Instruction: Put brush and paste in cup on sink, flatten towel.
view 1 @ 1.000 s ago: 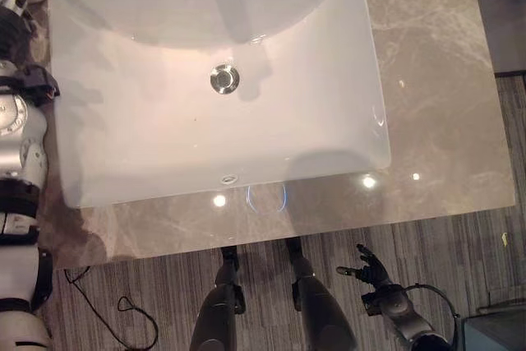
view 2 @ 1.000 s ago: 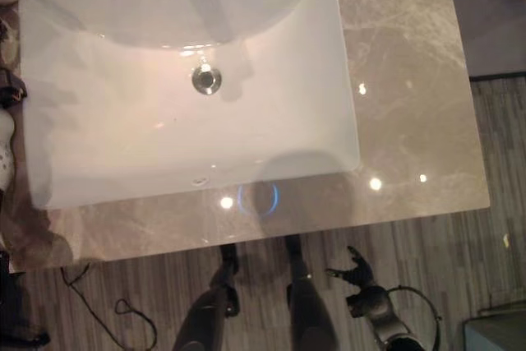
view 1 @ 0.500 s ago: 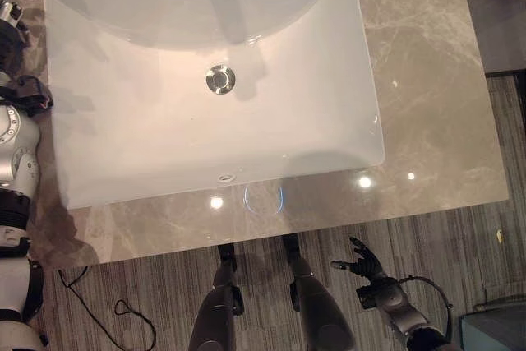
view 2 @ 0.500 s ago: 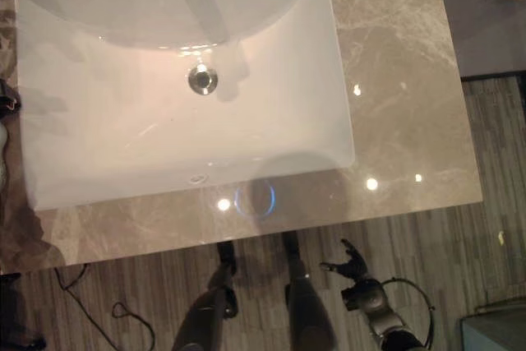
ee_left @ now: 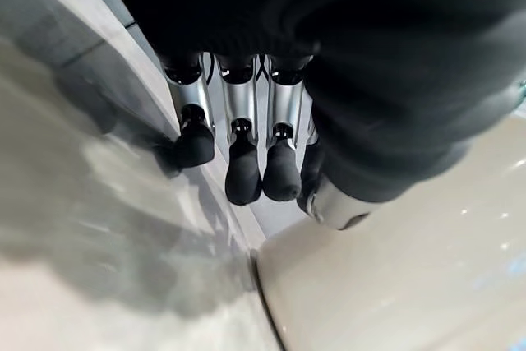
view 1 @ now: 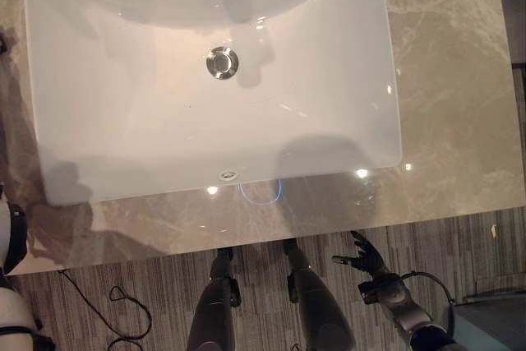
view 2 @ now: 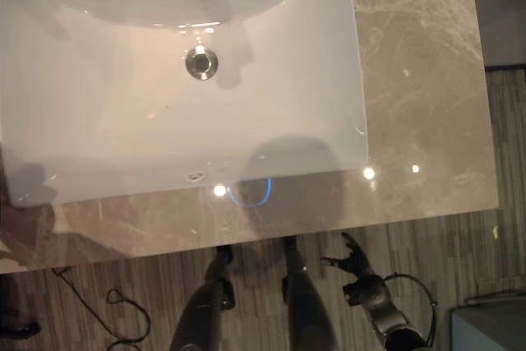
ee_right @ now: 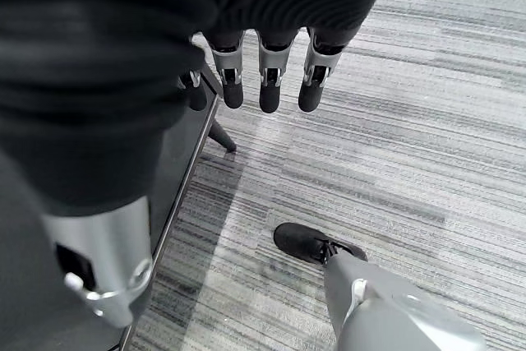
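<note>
The white sink [view 1: 148, 121] is lying set into the marble counter [view 1: 460, 104], reaching close to its front edge, with bare stone spreading wide toward the right edge. The right hand [view 1: 366, 257] is hanging below the front edge over striped floor [ee_right: 394, 137], fingers loosely spread, holding nothing. The left hand [ee_left: 246, 154] is hovering beside the sink's rim, fingers curled and empty.

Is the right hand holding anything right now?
No: the right hand hangs over the floor with its fingers relaxed and nothing between them.
</note>
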`<state>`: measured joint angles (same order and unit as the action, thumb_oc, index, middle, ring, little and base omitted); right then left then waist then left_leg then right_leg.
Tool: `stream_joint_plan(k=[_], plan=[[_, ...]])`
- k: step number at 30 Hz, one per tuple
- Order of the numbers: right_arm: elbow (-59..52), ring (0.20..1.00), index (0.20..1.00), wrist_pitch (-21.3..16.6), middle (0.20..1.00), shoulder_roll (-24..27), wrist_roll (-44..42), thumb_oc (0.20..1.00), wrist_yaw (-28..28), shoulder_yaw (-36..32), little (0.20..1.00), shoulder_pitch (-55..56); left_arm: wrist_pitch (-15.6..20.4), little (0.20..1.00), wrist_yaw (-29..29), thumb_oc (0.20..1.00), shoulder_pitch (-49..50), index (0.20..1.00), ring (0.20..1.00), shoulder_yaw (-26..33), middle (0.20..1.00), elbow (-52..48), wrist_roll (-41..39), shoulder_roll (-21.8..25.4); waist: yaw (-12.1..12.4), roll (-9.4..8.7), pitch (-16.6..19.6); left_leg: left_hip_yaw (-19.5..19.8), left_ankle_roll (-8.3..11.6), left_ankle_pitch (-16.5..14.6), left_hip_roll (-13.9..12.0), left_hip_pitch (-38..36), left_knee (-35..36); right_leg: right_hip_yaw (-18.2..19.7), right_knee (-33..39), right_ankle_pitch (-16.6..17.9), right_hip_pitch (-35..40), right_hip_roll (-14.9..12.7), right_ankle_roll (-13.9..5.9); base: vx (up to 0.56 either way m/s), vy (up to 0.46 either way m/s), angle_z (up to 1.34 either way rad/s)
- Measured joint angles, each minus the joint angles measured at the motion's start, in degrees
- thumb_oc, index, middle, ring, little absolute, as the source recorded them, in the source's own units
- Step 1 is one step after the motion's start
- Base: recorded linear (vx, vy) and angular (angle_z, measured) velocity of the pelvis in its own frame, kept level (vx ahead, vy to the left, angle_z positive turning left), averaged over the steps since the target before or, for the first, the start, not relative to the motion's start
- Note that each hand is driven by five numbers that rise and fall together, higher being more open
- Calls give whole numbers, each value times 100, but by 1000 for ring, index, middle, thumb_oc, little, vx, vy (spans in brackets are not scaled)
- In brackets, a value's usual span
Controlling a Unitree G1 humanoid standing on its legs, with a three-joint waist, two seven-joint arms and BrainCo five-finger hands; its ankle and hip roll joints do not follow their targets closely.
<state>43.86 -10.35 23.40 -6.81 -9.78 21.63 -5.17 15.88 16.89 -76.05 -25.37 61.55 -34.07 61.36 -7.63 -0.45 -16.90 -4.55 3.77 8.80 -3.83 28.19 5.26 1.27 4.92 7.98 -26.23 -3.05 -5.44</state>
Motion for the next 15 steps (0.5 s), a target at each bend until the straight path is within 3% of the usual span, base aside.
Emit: stream_joint_plan(k=[4, 10, 15], plan=[[-149, 1000, 1000, -27, 1000, -14, -94, 1000, 32, 171, 1000, 29, -99, 200, 58, 200, -412, 200, 200, -320, 200, 164, 291, -58, -75, -57, 9, 104, 16, 10, 0, 47, 0, -90, 0, -9, -4, 1, -10, 15, 16, 10], [-519, 1000, 1000, -124, 1000, -14, -139, 1000, 213, 294, 1000, 53, -151, 200, 147, 200, -1021, 200, 200, -1209, 200, -63, 1679, 21, -95, -75, 20, 209, 30, 53, 54, 203, 0, -203, 0, -10, -101, -43, -11, 7, 17, 9], [-646, 1000, 1000, -228, 1000, -9, -127, 1000, 244, 378, 1000, 64, -145, 200, 204, 200, -989, 200, 200, -1182, 200, -203, 1945, -35, -102, -77, 23, 206, 17, 62, 87, 200, -1, -207, 0, -10, -95, -81, -12, 0, 0, 0]])
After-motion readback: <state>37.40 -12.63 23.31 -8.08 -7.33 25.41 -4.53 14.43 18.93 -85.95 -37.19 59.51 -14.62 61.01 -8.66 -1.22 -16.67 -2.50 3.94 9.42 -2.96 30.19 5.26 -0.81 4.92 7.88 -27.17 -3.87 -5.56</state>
